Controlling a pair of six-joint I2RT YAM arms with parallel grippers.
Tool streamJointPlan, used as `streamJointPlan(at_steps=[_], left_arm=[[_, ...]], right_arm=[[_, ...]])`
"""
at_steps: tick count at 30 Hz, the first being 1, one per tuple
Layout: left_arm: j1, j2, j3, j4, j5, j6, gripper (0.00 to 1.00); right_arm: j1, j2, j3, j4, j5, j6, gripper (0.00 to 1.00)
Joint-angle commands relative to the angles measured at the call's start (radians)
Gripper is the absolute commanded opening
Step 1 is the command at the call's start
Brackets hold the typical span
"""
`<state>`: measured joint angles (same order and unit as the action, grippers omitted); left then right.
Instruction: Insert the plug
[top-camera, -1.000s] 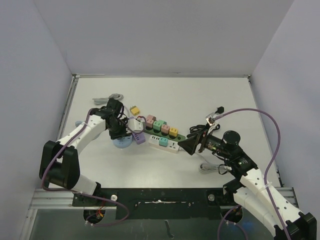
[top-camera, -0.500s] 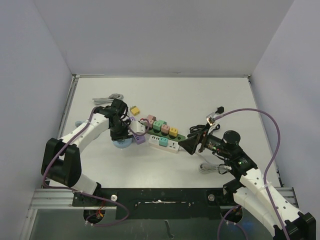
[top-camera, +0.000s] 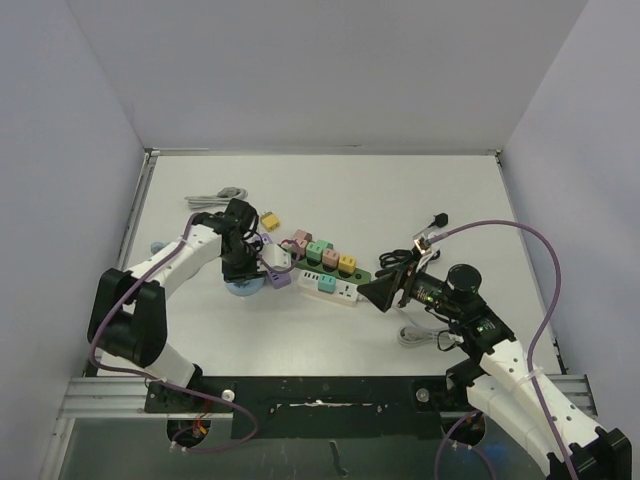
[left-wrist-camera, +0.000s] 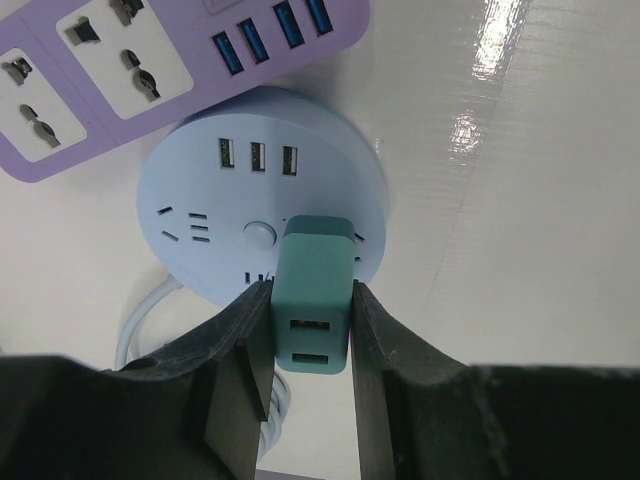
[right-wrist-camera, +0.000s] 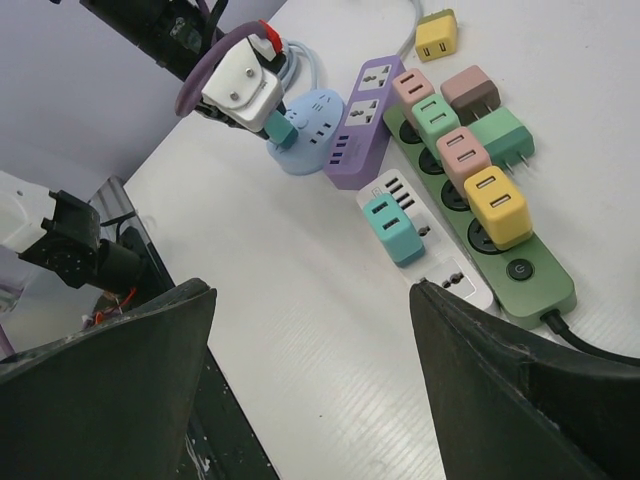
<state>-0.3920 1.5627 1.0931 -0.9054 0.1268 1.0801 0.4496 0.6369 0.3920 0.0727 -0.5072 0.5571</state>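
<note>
My left gripper (left-wrist-camera: 311, 330) is shut on a teal USB plug (left-wrist-camera: 313, 285). The plug's front end meets the top of a round light-blue socket hub (left-wrist-camera: 215, 215); its prongs are hidden. In the top view the left gripper (top-camera: 243, 262) sits over the hub (top-camera: 240, 289). The right wrist view shows the same teal plug (right-wrist-camera: 283, 130) standing on the hub (right-wrist-camera: 308, 128). My right gripper (right-wrist-camera: 310, 290) is open and empty, hovering by the white strip's near end (top-camera: 380, 290).
A purple power strip (left-wrist-camera: 150, 70) lies beside the hub. A green strip (right-wrist-camera: 500, 250) carries several coloured plugs. A white strip (right-wrist-camera: 445, 272) holds a teal adapter (right-wrist-camera: 392, 228). A loose yellow plug (top-camera: 269, 218) lies farther back. Cables (top-camera: 420, 338) lie near the right arm.
My left gripper has shifted slightly to the right over the hub with the teal plug still held. The right arm has barely moved.
</note>
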Motion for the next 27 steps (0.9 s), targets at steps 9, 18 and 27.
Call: streamJointPlan(at_steps=[9, 18, 27], left_arm=[[0.001, 0.125, 0.007, 0.004, 0.045, 0.029, 0.0], [0.002, 0.285, 0.025, -0.004, 0.03, 0.031, 0.0], [0.009, 0.272, 0.07, -0.012, 0.068, 0.014, 0.0]], right_arm=[[-0.013, -0.039, 0.008, 0.007, 0.009, -0.029, 0.8], [-0.016, -0.009, 0.032, -0.02, 0.033, -0.056, 0.81], [-0.018, -0.024, 0.047, -0.051, 0.048, -0.069, 0.81]])
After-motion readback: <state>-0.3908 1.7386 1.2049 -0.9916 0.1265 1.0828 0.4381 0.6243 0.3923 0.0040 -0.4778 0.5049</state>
